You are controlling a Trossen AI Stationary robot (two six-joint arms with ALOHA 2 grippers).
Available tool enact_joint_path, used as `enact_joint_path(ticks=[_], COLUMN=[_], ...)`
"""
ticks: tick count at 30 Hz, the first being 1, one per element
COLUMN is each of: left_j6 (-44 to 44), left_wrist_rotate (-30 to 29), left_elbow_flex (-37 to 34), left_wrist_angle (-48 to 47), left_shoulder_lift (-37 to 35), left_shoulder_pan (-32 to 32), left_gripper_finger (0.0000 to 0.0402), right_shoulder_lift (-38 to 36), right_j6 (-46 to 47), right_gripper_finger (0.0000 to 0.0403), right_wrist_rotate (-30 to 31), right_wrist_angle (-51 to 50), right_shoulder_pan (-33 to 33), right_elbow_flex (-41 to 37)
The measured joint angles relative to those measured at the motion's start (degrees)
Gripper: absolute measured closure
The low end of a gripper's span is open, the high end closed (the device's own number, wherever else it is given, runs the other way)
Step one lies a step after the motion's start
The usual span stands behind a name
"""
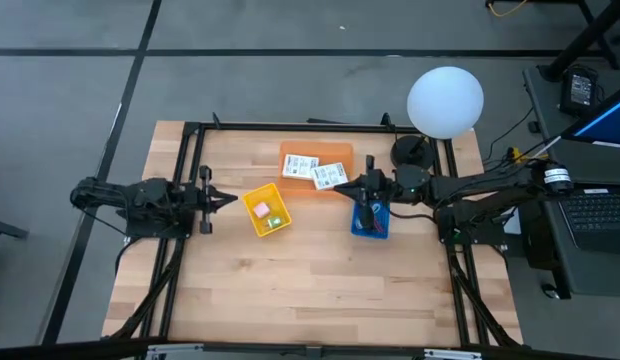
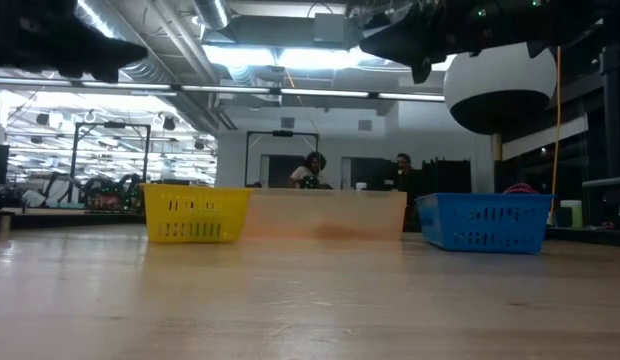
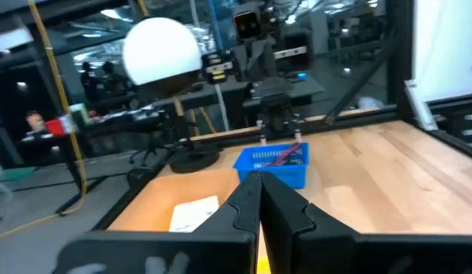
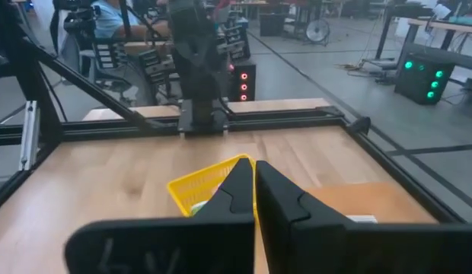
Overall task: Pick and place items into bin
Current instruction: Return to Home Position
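Observation:
Both grippers are shut and hold nothing, hovering above the table. My left gripper (image 1: pixel 228 198) (image 3: pixel 259 194) points toward a yellow bin (image 1: pixel 266 213) (image 2: pixel 195 213) that holds a pink and a green block. My right gripper (image 1: pixel 346 185) (image 4: pixel 253 183) is above the far left corner of a blue bin (image 1: pixel 370 218) (image 3: pixel 272 161), where a dark red cord (image 3: pixel 280 156) lies. Two white labelled packets (image 1: pixel 315 170) lie flat in an orange tray (image 1: pixel 290 155) (image 2: pixel 325 215) between the bins. The grey-blue and the thin black piece do not show plainly.
A white globe lamp (image 1: pixel 445 100) on a black base stands at the table's far right corner. Black frame rails (image 1: pixel 290 127) run along the table's edges. A laptop (image 1: pixel 598 215) sits beyond the right edge. Bare wood (image 1: pixel 310 290) lies on the near half. People sit in the room behind (image 2: pixel 315 170).

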Motion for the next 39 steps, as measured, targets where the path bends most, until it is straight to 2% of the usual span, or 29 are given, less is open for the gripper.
enact_joint_path(ticks=[3, 6, 20, 24, 27, 34, 39], left_j6=[0.3, 0.4, -2.9, -2.9, -3.0, -6.7, -8.0], left_wrist_rotate=[0.8, 4.6, 15.9, 16.3, 16.0, 16.0, 16.0], left_elbow_flex=[-2.3, -3.8, -6.7, -6.7, -6.7, -6.7, -6.7], left_wrist_angle=[3.1, 6.3, 6.0, 6.1, 6.1, 6.1, 6.1], left_shoulder_lift=[-0.1, -0.1, -0.1, -0.1, -0.1, -0.1, -0.1], left_shoulder_pan=[2.1, 4.5, 17.3, 19.2, 19.8, 19.8, 19.8], left_gripper_finger=[0.04, 0.0399, 0.0399, 0.0399, 0.0398, 0.0398, 0.0398], right_shoulder_lift=[0.0, 0.0, 2.5, 2.6, -0.5, -12.6, -21.5], right_j6=[0.0, 0.1, 1.7, 0.0, -1.4, -3.0, -2.9], right_gripper_finger=[0.0403, 0.0403, 0.0403, 0.0403, 0.0403, 0.0403, 0.0403], right_wrist_rotate=[-0.9, -2.9, -4.0, -4.0, -4.1, -5.8, -5.9], right_wrist_angle=[0.1, 0.2, 2.1, 4.2, 3.4, -9.6, -1.9], right_shoulder_pan=[0.0, 0.0, 0.9, 0.2, -1.3, -4.1, -4.1], right_elbow_flex=[0.0, 0.0, -0.1, -0.1, 0.0, -1.0, -12.4])
